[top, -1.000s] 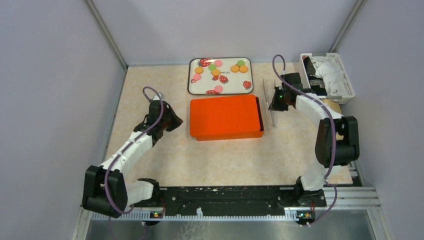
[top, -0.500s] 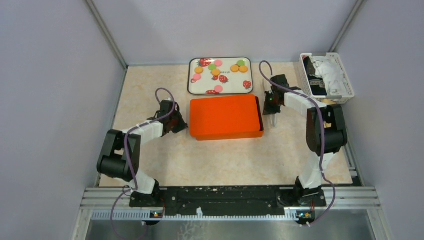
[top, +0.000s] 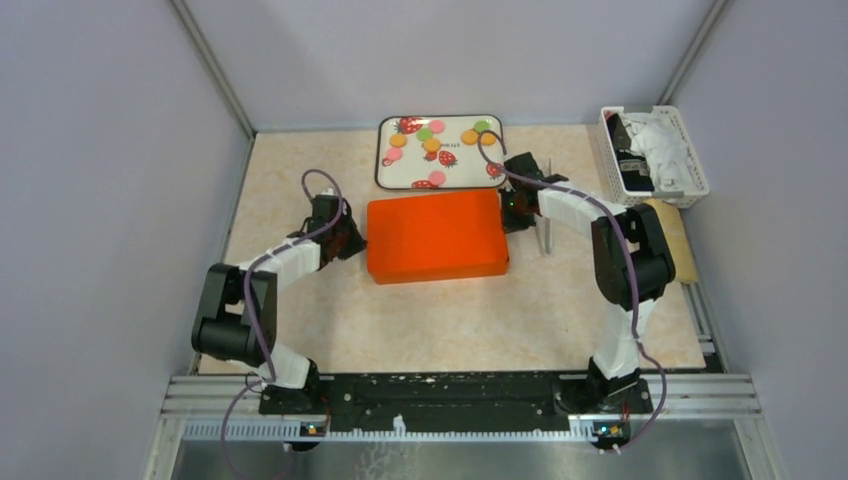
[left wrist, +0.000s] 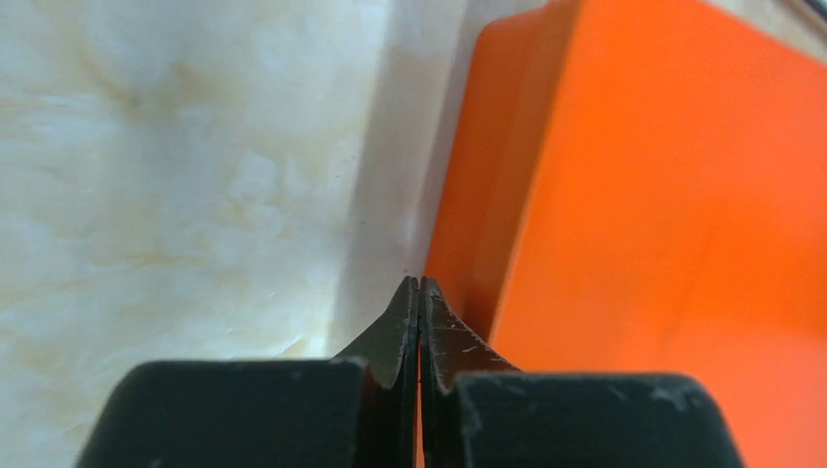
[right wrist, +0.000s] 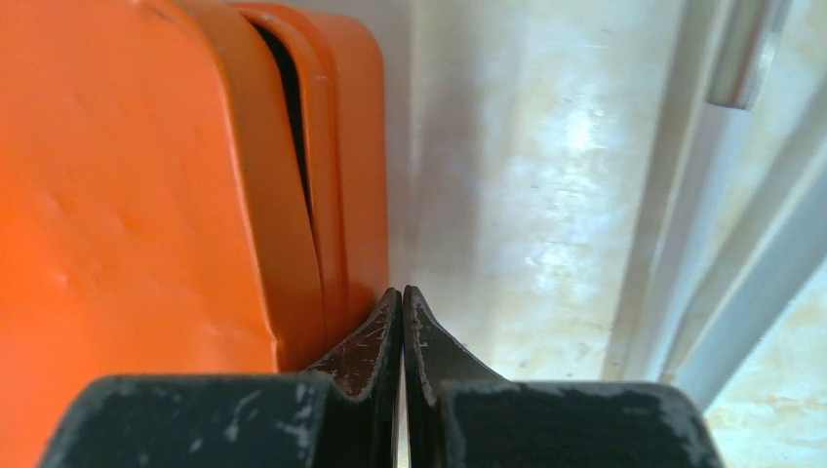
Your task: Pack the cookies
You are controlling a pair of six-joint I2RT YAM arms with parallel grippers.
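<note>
Several small round cookies [top: 432, 144] in orange, pink and green lie on a white strawberry-print tray [top: 384, 170] at the back. A closed orange box [top: 436, 236] lies in front of the tray. My left gripper [top: 352, 238] is shut and empty, its tips against the box's left side [left wrist: 458, 244]. My right gripper [top: 510, 208] is shut and empty, its tips against the box's right end [right wrist: 332, 185], where the lid seam shows.
A white basket [top: 690, 160] with dark and white items stands at the back right. A metal tool [top: 546, 232] lies just right of the box, and a tan roll [top: 672, 226] lies by the right wall.
Both arms swung inward to the box's ends. The box has slid left, away from the metal tool, pushed by my right gripper.
</note>
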